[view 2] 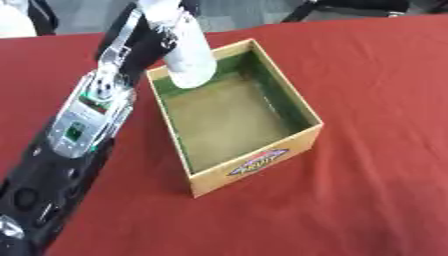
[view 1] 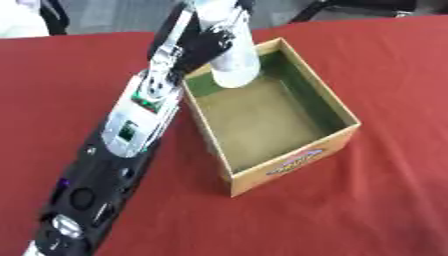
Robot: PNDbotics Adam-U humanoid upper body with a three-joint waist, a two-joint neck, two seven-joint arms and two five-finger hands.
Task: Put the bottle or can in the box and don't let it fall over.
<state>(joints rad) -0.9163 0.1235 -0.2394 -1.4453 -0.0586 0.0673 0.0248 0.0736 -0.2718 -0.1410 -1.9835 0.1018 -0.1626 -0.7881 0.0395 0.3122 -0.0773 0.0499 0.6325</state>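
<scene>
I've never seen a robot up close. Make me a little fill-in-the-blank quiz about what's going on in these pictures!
1. The robot's left hand holds a ____ bottle over the far corner of the box.
2. The cloth on the table is ____.
3. The box is open at the top, and nothing lies on its ____.
4. The robot's ____ hand is nowhere in the pictures.

Missing words: white; red; floor; right
</scene>
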